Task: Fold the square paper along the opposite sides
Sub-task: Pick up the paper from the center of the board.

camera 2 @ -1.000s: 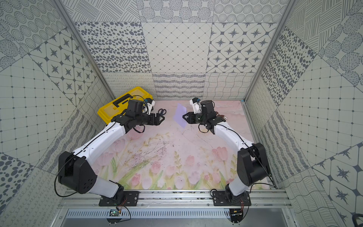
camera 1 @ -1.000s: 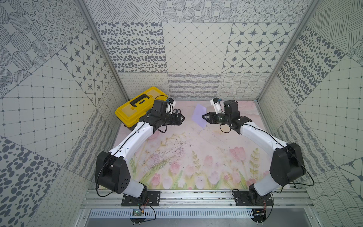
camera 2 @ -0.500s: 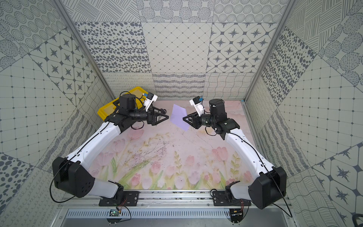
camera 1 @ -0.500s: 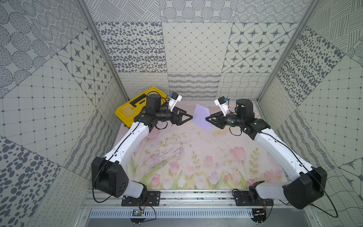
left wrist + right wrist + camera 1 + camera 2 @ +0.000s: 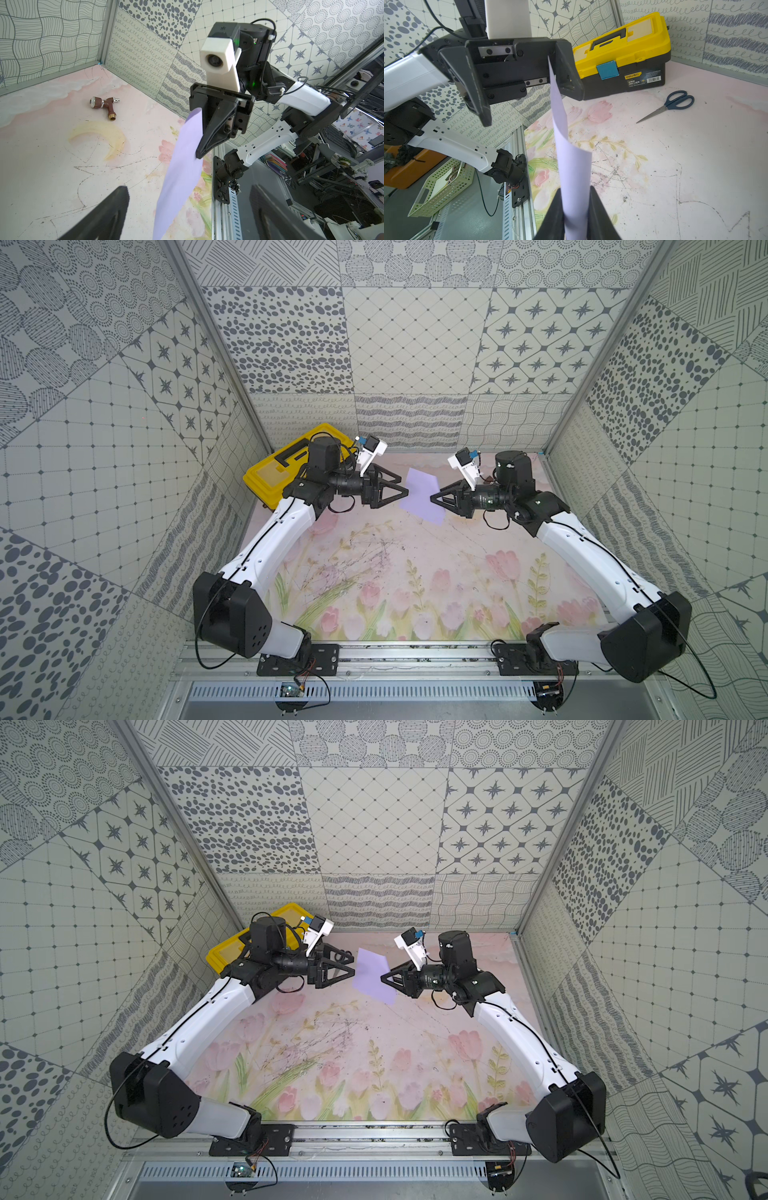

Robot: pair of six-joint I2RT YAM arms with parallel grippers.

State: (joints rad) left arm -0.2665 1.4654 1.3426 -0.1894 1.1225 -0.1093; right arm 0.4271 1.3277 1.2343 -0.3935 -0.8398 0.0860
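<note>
The square paper point(image 5: 419, 495) point(image 5: 372, 975) is a pale lavender sheet held up off the table, standing on edge and slightly curled. My right gripper point(image 5: 431, 497) point(image 5: 575, 188) is shut on one side of it, and the sheet point(image 5: 571, 162) rises straight out from between the fingers. My left gripper point(image 5: 404, 485) point(image 5: 189, 187) faces it, open wide. The opposite side of the paper point(image 5: 182, 166) reaches in between the left fingers, close to one finger point(image 5: 571, 83); nothing pinches it there.
A yellow and black toolbox point(image 5: 270, 477) point(image 5: 623, 47) stands at the back left behind the left arm. Blue-handled scissors point(image 5: 668, 106) lie on the mat next to it. A brown tap fitting point(image 5: 106, 105) lies at the back right near the wall.
Both arms have risen, the right one carrying the paper up off the mat. The left gripper has turned to face the paper's free side and opened a little wider.
</note>
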